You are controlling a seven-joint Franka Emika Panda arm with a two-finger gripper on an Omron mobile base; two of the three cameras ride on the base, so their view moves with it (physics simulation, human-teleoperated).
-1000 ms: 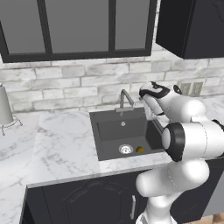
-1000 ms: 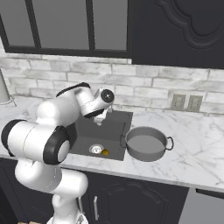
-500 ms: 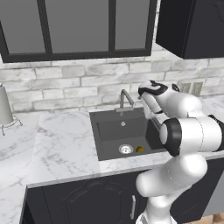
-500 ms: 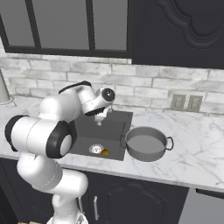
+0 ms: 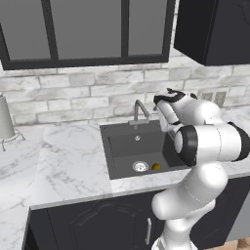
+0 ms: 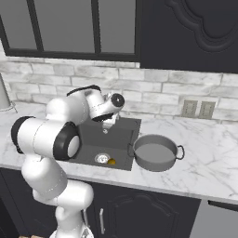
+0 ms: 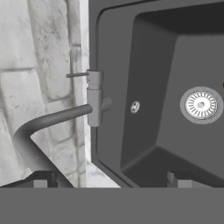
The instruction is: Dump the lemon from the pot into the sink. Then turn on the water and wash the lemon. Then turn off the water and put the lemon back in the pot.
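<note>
The lemon (image 5: 156, 166) is a small yellow ball on the floor of the dark sink (image 5: 122, 146), just right of the silver drain (image 5: 140, 166). From the right base view the lemon (image 6: 112, 161) lies beside the drain (image 6: 102, 158), and the grey pot (image 6: 155, 152) stands upright on the counter right of the sink (image 6: 125, 135). My gripper (image 7: 109, 181) hovers open over the sink's back edge, with nothing between its fingertips (image 7: 39, 181). The faucet (image 7: 94, 98) is just ahead, its thin lever (image 7: 76, 75) sticking out. No water runs from the spout (image 5: 140, 110).
White marble counter (image 5: 73, 161) spreads left of the sink, with a paper towel holder (image 5: 6, 119) at the far left. A brick backsplash (image 5: 88, 97) rises behind the faucet under dark cabinets. Wall outlets (image 6: 197, 109) sit behind the pot.
The hand has eased a little toward the faucet, and the elbow has swung slightly. The lemon and pot have not moved.
</note>
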